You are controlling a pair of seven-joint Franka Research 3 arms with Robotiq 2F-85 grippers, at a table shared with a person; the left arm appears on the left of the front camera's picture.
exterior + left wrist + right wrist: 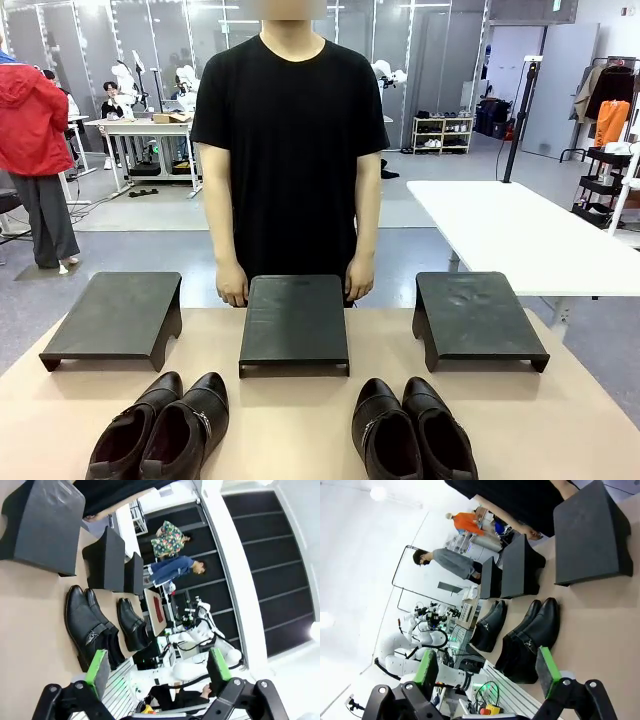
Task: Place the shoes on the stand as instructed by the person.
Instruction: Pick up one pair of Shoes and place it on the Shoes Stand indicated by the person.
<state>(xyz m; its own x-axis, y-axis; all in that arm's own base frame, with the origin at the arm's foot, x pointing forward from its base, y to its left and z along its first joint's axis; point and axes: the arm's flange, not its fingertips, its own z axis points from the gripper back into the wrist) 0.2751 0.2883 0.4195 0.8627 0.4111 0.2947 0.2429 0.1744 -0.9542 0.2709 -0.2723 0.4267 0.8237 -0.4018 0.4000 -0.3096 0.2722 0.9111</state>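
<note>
Because the person (290, 150) holds both hands (232, 285) just behind the middle stand (295, 322) and points at nothing, we could choose the wrong stand. Our left gripper (157, 666) and right gripper (486, 666) hang with jaws apart and empty. The left pair of shoes (160, 430) and the right pair (412, 430) lie on the table (295, 430) on our side, each pair touching, so closing on one glossy shoe may drag its neighbour.
</note>
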